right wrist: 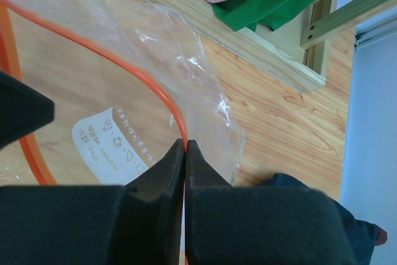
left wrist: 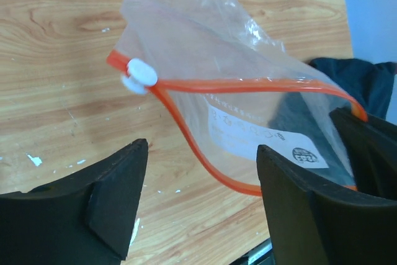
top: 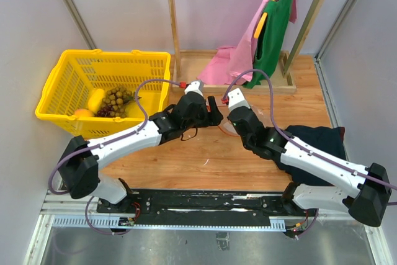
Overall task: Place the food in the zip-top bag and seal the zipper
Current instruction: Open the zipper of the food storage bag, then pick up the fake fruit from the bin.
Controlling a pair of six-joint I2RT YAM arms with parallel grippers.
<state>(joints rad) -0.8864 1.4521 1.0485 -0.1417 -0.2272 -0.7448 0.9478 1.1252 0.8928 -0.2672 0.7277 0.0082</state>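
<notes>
The clear zip-top bag [left wrist: 205, 48] hangs over the wooden table with its mouth open. Its red-orange zipper [left wrist: 248, 85] curves in a loop with a white slider [left wrist: 139, 74] at one end. My right gripper [right wrist: 185, 144] is shut on the zipper [right wrist: 124, 66] at the bag's [right wrist: 155, 48] rim. My left gripper [left wrist: 201, 190] is open and empty, its jaws standing either side of the near rim without touching it. Both grippers meet at mid-table, left [top: 212, 111] and right [top: 223, 111]. The food lies in the yellow basket [top: 62, 72]: green grapes [top: 118, 96], purple grapes [top: 107, 111], yellow fruit [top: 95, 99], orange fruit [top: 82, 113].
A wooden rack [top: 186, 69] stands at the back with pink [top: 232, 60] and green [top: 273, 26] clothes hanging down. A dark blue cloth [top: 316, 138] lies at the right, beside the right arm. Grey walls close both sides.
</notes>
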